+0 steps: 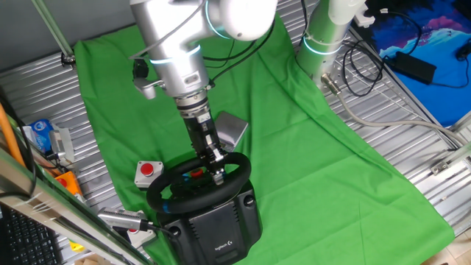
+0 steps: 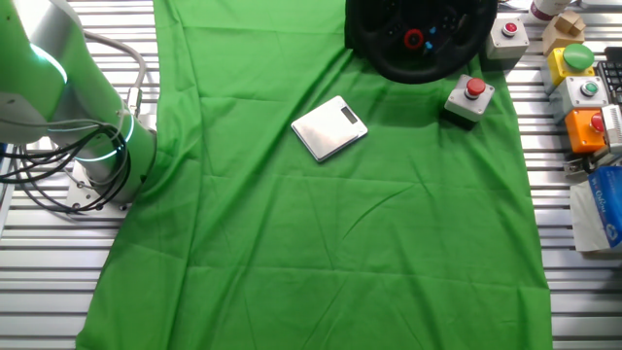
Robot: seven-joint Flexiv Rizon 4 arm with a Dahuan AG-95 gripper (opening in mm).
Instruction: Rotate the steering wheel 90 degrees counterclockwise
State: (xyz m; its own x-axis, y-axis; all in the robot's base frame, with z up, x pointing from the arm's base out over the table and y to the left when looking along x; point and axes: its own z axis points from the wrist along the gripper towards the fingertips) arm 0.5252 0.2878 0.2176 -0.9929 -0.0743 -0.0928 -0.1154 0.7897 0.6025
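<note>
The black steering wheel (image 1: 171, 184) sits on its boxy black base (image 1: 221, 230) with a white logo, at the near edge of the green cloth. Its hub shows red and blue buttons. My gripper (image 1: 218, 174) comes down from above onto the far right part of the wheel, just inside the rim. Its fingers stand close together and seem closed on the wheel. In the other fixed view the wheel (image 2: 389, 60) is cut off by the top edge, with the red hub button showing. The gripper is out of view there.
A white box with a red push-button (image 1: 147, 171) (image 2: 468, 97) stands beside the wheel. A flat silver scale (image 1: 234, 129) (image 2: 330, 126) lies behind it. Several more button boxes (image 2: 580, 92) and a blue carton (image 2: 603, 209) line the cloth's edge. The arm's base (image 2: 107, 160) stands at the far side.
</note>
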